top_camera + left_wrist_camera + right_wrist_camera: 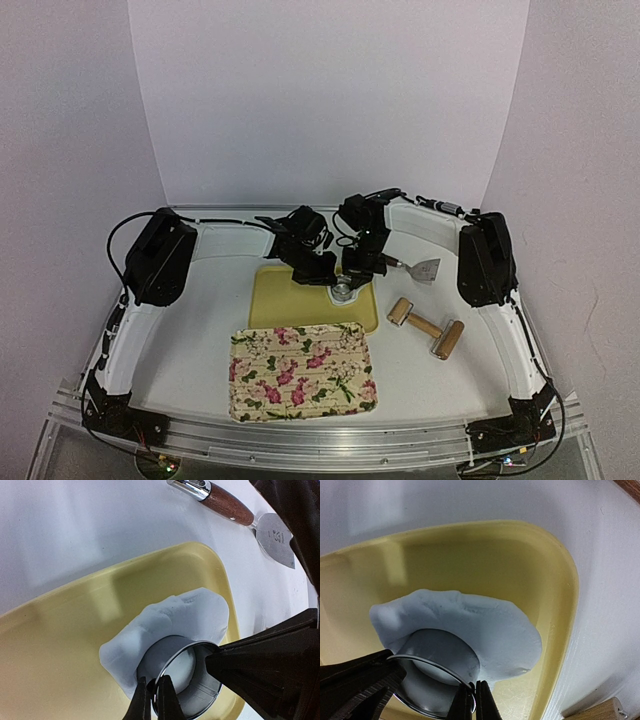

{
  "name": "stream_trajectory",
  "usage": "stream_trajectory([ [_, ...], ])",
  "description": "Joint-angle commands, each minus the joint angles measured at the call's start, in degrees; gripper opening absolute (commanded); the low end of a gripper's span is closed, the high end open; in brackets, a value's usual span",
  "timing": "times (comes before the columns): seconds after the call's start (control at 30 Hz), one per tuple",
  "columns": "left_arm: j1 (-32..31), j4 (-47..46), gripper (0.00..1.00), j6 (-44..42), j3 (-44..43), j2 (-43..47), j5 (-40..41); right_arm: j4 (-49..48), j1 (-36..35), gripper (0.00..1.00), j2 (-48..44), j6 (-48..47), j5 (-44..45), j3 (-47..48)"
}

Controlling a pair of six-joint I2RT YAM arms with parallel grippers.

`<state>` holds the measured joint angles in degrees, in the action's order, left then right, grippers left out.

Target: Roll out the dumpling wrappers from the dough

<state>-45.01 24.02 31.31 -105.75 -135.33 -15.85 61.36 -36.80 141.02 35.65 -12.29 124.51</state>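
On the yellow tray (272, 300) in the middle of the table (180, 345), a metal ring cutter (200, 692) stood pressed into a soft white dough sheet (175, 617) that lay toward the tray's far right corner. The dough bunched up against the ring's outer wall on its far side and draped unevenly across the tray floor. The left gripper (156, 694) was closed, its two thin fingertips pinching the ring's near rim between them. The right gripper (475, 696) was likewise clamped tight on the rim from the opposite side, so both arms met over the same ring, their dark fingers almost touching each other. Inside the ring a pale round patch showed, the dumpling wrapper (181, 669), lying flat at the bottom of the cutter; whether it was cut free of the surrounding sheet could not be told. Beyond the tray, to its right, a scraper (276, 532) with a reddish wooden handle lay on the table. A wooden rolling pin (425, 328) rested farther right and nearer, close beside the tray. A floral tray (300, 372) sat just in front of the yellow one.
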Motion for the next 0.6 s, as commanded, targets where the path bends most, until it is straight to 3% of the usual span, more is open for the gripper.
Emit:
stream_trajectory([
  [0.0,-1.9,5.9,0.0,-0.9,5.9,-7.2,1.7,-2.2,-1.2,0.0,9.8,0.6,-1.3,-5.0],
  [0.23,-2.4,3.5,0.0,-0.9,10.8,-5.5,2.2,-2.7,-2.6,0.0,8.6,0.9,-0.9,-8.7],
  [0.57,-3.1,5.9,0.0,-1.7,6.5,-4.5,4.0,-3.5,-2.9,0.0,5.1,1.9,-0.5,-6.7],
])
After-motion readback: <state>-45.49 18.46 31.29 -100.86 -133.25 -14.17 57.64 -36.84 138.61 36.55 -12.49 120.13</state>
